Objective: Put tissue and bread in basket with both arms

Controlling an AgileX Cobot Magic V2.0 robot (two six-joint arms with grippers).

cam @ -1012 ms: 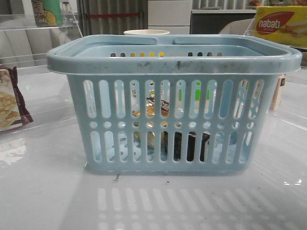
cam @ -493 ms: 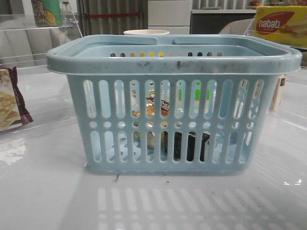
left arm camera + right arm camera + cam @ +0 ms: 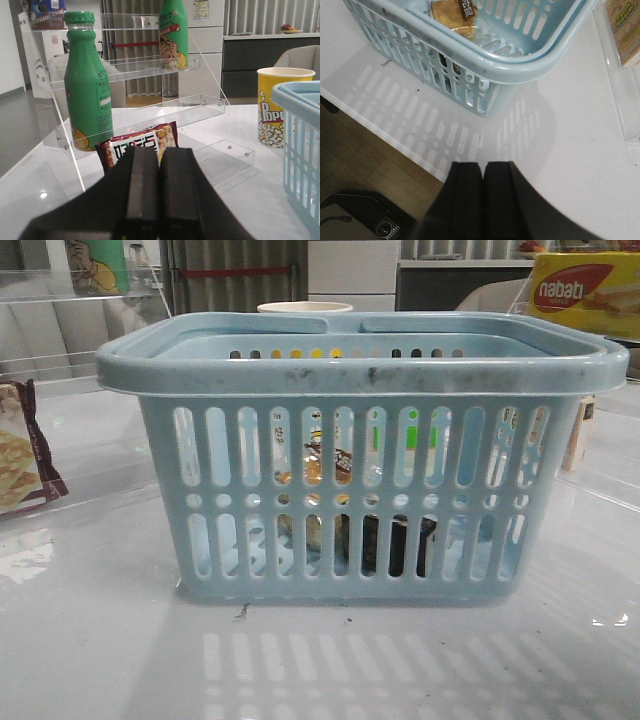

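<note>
Glossy white table (image 3: 100, 640), light-blue slotted basket (image 3: 360, 370) with scuffed rim, golden wrapped bread (image 3: 451, 17) and black tissue (image 3: 392, 545) inside it, left gripper (image 3: 159, 200) pressed together and empty beside the basket, right gripper (image 3: 482, 200) likewise, just outside basket corner.

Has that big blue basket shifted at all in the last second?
No. The basket sits in the same spot: its rim lines up as before with the yellow box behind it and the cracker bag.
</note>
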